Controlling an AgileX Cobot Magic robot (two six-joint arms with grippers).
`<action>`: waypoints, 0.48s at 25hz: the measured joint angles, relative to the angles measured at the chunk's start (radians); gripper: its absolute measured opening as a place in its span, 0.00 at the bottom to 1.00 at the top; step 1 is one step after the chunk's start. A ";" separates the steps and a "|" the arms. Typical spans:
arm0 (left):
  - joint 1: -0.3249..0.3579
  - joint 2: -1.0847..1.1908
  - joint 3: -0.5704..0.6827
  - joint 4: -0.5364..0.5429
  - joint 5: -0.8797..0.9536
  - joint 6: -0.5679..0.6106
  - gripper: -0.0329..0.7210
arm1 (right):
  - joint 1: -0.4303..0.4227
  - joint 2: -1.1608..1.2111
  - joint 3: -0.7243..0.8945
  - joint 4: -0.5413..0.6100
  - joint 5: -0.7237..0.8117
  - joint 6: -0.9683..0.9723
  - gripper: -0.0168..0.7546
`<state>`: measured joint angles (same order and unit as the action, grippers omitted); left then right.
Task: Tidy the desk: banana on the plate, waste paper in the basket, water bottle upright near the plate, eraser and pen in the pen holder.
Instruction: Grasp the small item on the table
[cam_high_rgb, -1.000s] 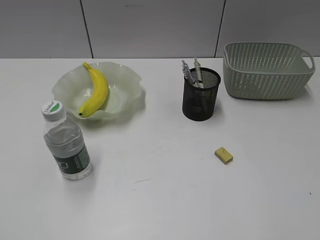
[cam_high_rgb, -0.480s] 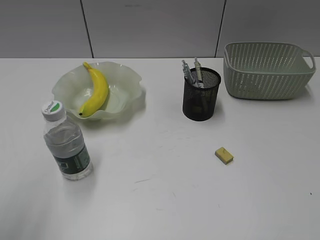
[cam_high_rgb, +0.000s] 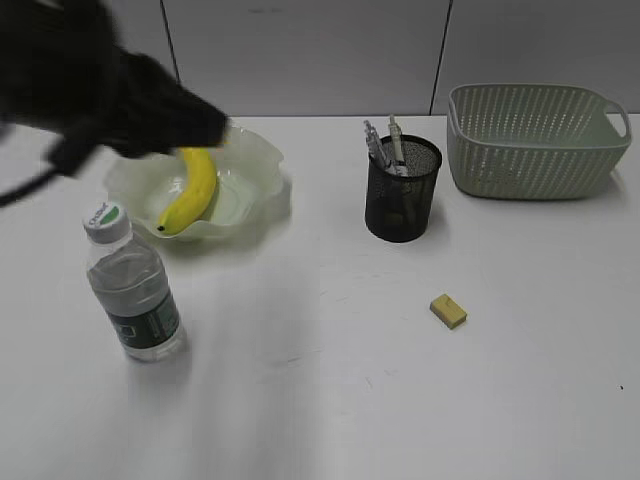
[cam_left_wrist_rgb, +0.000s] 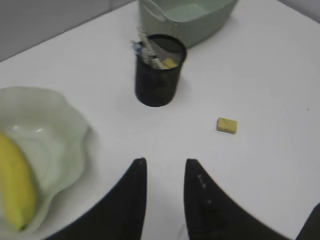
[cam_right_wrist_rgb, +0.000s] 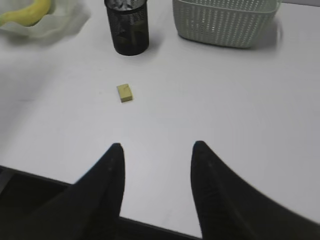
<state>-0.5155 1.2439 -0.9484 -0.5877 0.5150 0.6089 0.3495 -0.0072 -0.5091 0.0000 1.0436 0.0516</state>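
Most of the tidying appears done. The curved bright-yellow banana (cam_high_rgb: 192, 190) is laid in the translucent pale-green ruffled plate (cam_high_rgb: 262, 196), and the clear plastic water bottle (cam_high_rgb: 130, 286) with its dark green label is stood upright just in front of that plate on the plain white desk (cam_high_rgb: 330, 400). Pens are seen standing in the black wire-mesh pen holder (cam_high_rgb: 402, 188). The small yellow block eraser (cam_high_rgb: 448, 310) is left lying on the desk, near the holder but apart from it. No waste paper is seen on the desk; whether it lies inside the grey-green slotted basket (cam_high_rgb: 535, 140) cannot be told.

The left arm is blurred at the upper left, above the plate. The left gripper (cam_left_wrist_rgb: 164, 197) is held with its fingers slightly apart and empty. The right gripper (cam_right_wrist_rgb: 156, 187) is held well above the desk, fingers spread, nothing between them.
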 joint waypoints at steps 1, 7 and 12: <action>-0.071 0.077 -0.043 0.081 -0.024 -0.074 0.30 | -0.023 0.000 0.000 0.006 0.000 0.000 0.48; -0.361 0.537 -0.360 0.387 0.028 -0.381 0.54 | -0.063 0.000 0.000 0.017 -0.001 0.002 0.45; -0.414 0.838 -0.647 0.454 0.138 -0.401 0.65 | -0.063 0.000 0.000 0.018 -0.001 0.003 0.45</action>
<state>-0.9295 2.0820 -1.5949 -0.1332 0.6533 0.2078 0.2867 -0.0072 -0.5091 0.0184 1.0428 0.0544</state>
